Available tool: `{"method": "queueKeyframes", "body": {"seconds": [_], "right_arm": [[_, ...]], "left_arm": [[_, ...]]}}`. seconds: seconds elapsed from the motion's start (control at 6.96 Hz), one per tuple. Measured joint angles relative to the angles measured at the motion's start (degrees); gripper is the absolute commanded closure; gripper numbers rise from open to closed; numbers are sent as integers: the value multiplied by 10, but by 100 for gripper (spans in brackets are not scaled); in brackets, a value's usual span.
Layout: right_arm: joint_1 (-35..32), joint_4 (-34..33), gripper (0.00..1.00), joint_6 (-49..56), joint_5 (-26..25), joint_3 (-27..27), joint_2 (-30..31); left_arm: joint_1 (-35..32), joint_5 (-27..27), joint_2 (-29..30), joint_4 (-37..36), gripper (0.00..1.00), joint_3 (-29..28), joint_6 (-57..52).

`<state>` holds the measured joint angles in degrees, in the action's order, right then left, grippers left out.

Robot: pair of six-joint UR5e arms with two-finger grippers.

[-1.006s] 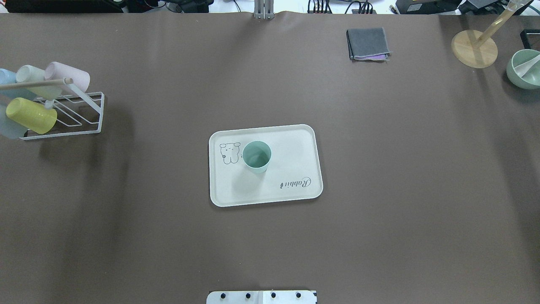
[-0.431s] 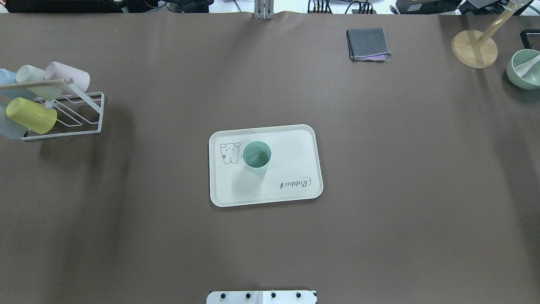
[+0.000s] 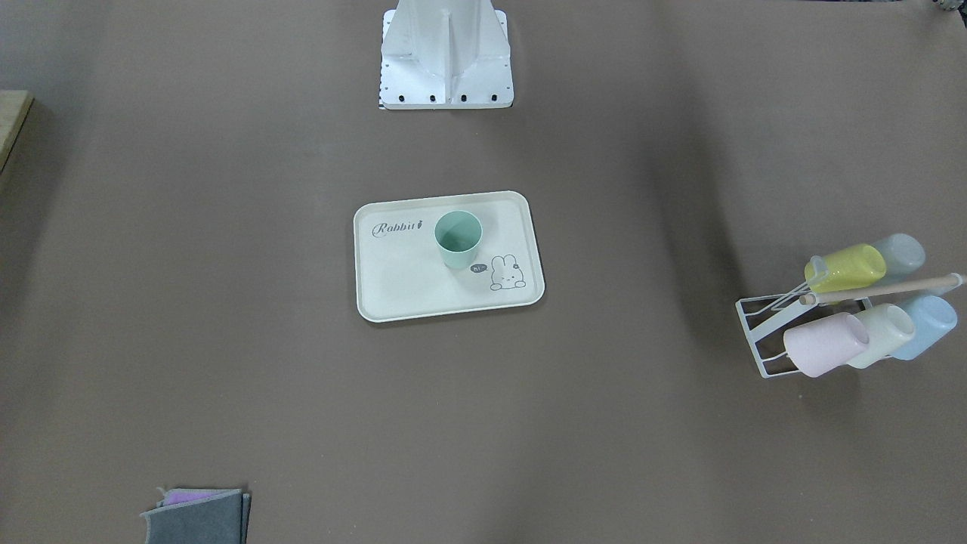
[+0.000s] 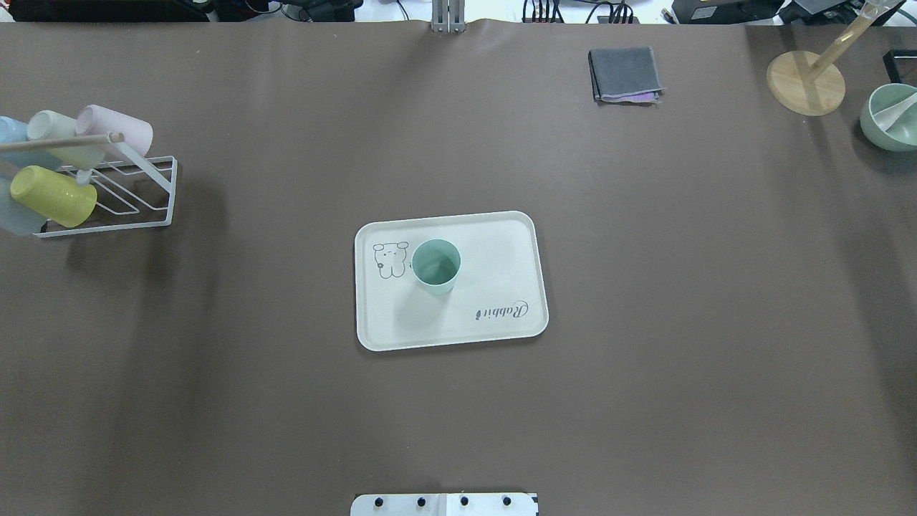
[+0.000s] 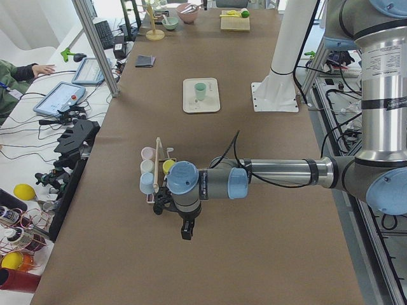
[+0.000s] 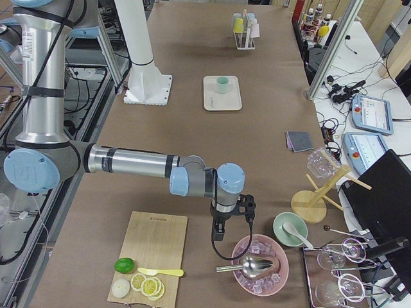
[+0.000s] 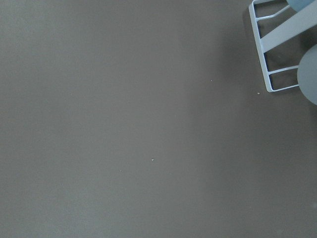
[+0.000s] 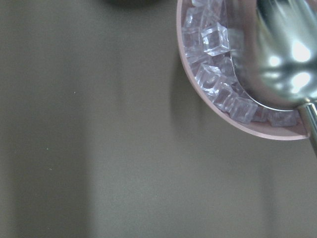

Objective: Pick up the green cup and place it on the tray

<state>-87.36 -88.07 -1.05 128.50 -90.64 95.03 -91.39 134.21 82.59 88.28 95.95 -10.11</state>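
Observation:
The mint-green cup (image 4: 436, 266) stands upright on the cream tray (image 4: 494, 265) at the table's middle, between the bunny drawing and the "Rabbit" lettering. It also shows in the front-facing view (image 3: 458, 238) on the tray (image 3: 400, 279). Neither gripper is near it. My left gripper (image 5: 185, 232) shows only in the exterior left view, well above bare table beside the cup rack. My right gripper (image 6: 218, 234) shows only in the exterior right view, beside a pink bowl of ice. I cannot tell whether either is open or shut.
A white wire rack (image 4: 107, 186) with several pastel cups stands at the left. A folded grey cloth (image 4: 625, 74), a wooden stand (image 4: 806, 82) and a green bowl (image 4: 892, 118) are at the far right. A pink ice bowl (image 6: 260, 263) and a cutting board (image 6: 151, 256) lie near my right gripper.

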Motion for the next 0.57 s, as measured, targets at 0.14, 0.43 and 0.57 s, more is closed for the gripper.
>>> {"method": "queueKeyframes", "body": {"seconds": [0.14, 0.43, 0.57], "right_arm": [[0, 0, 0, 0, 0, 0, 0], [0, 1, 0, 0, 0, 0, 0], [0, 1, 0, 0, 0, -1, 0]], "left_arm": [[0, 0, -10, 1, 1, 0, -2], [1, 0, -17, 1, 1, 2, -2], [1, 0, -18, 1, 1, 3, -3]]}}
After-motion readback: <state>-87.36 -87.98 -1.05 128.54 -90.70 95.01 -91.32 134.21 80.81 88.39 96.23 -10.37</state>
